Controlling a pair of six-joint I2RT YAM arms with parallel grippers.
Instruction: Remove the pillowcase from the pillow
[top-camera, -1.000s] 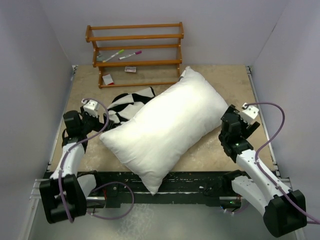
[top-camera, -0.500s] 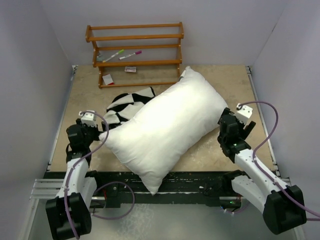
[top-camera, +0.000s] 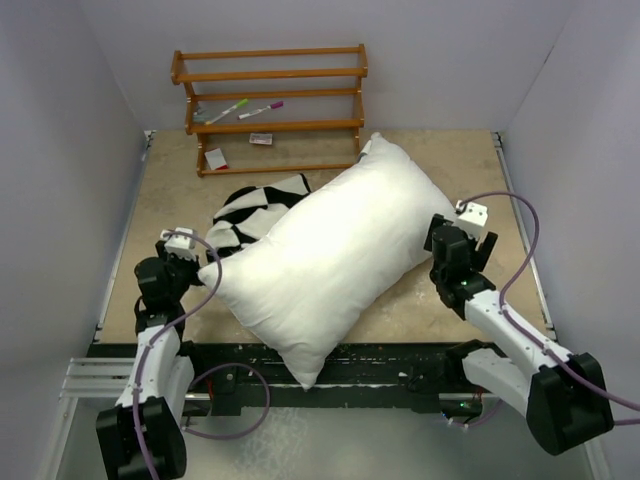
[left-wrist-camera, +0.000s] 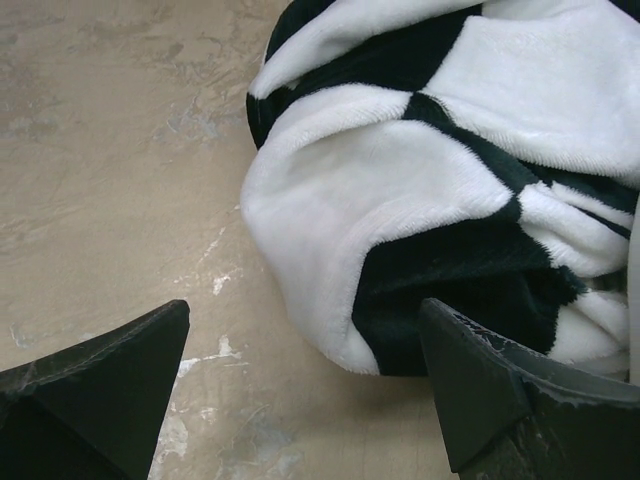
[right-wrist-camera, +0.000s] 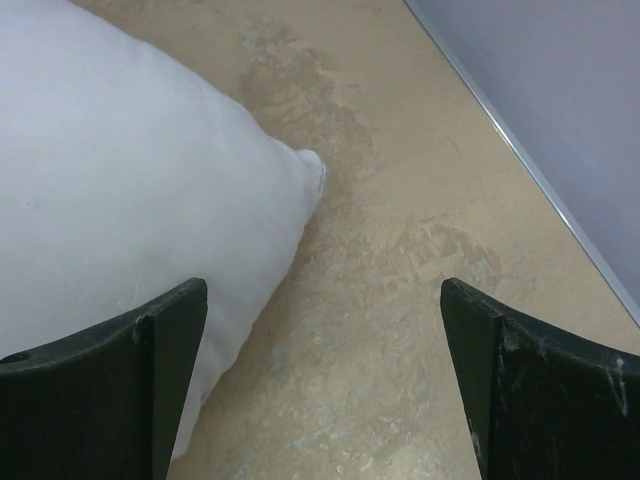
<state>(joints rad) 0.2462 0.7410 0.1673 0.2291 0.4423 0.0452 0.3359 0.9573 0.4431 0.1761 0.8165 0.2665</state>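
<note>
The pillowcase lies bunched beside the pillow, so the left gripper and right gripper, both gaping empty, should draw clear without snagging fabric.

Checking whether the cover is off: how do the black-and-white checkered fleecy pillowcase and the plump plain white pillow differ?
The black-and-white checkered fleecy pillowcase is patterned; the plump plain white pillow is one colour. The pillowcase lies crumpled in a small heap; the pillow is full, smooth and far larger. The pillowcase is partly hidden by the pillow, which lies bare. Both are soft and rest on the tan table.
</note>
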